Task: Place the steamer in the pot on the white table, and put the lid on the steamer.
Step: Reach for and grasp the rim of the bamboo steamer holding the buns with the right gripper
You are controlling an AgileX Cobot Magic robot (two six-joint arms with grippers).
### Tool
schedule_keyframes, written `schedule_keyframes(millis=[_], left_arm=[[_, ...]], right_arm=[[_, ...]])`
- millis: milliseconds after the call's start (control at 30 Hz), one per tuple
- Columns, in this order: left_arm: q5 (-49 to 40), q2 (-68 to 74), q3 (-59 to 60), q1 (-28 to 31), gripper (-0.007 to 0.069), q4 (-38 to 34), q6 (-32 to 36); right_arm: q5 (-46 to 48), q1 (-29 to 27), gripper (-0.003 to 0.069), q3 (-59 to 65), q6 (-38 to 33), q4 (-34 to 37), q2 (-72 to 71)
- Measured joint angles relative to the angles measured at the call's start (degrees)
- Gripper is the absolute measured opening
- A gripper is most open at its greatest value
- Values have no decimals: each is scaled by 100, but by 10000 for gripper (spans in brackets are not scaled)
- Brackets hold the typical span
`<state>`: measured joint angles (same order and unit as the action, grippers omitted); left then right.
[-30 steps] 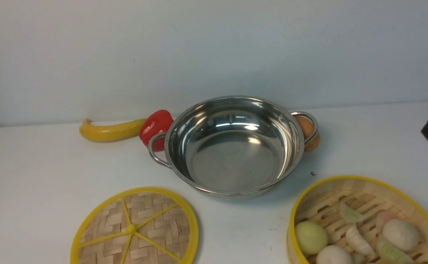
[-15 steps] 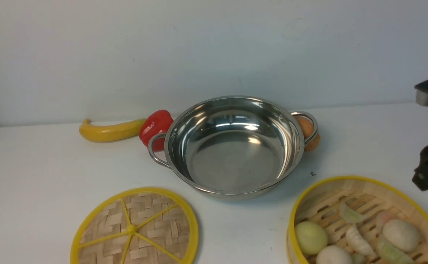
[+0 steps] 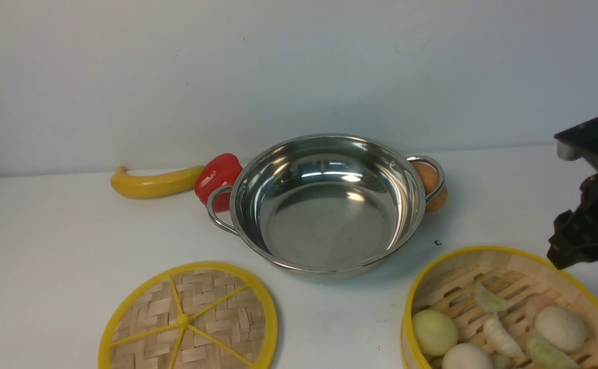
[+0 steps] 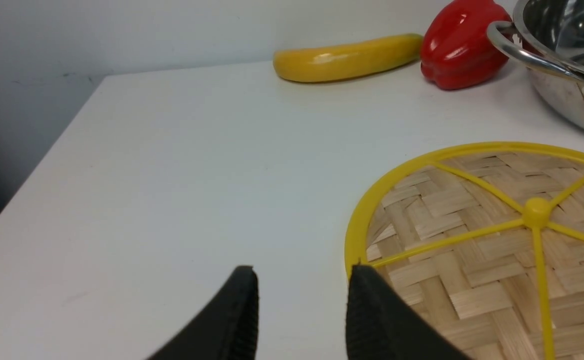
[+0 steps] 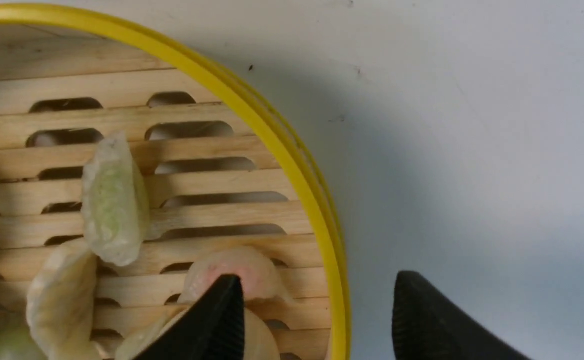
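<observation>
We see the right pincer (image 5: 320, 278) spread wide and empty, straddling the rim of the steamer (image 3: 452, 274) on the side away from the pot (image 3: 329, 230), so that's the nearer arm. The steamer sits on the tabletop (image 3: 73, 246) front-right of the pot, bare room between. The left pincer (image 4: 302, 300) hovers part-open and empty by the lid (image 3: 188, 320), front-left of the pot.

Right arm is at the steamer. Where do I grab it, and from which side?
Take the steamer by its yellow rim wall on the far right, from straight above: thin and upright, it fits the open right gripper, one finger inside, one outside; dumplings crowd the middle.
</observation>
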<state>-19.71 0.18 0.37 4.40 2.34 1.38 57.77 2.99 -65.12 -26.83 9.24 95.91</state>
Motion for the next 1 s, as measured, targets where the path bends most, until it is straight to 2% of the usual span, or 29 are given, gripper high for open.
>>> schedule_keyframes(millis=[500, 1000], left_arm=[[0, 0, 0, 0, 242, 0, 0], [0, 0, 0, 0, 242, 0, 0]], right_arm=[[-210, 0, 310, 0, -709, 287, 644], [-644, 0, 304, 0, -854, 134, 1050]])
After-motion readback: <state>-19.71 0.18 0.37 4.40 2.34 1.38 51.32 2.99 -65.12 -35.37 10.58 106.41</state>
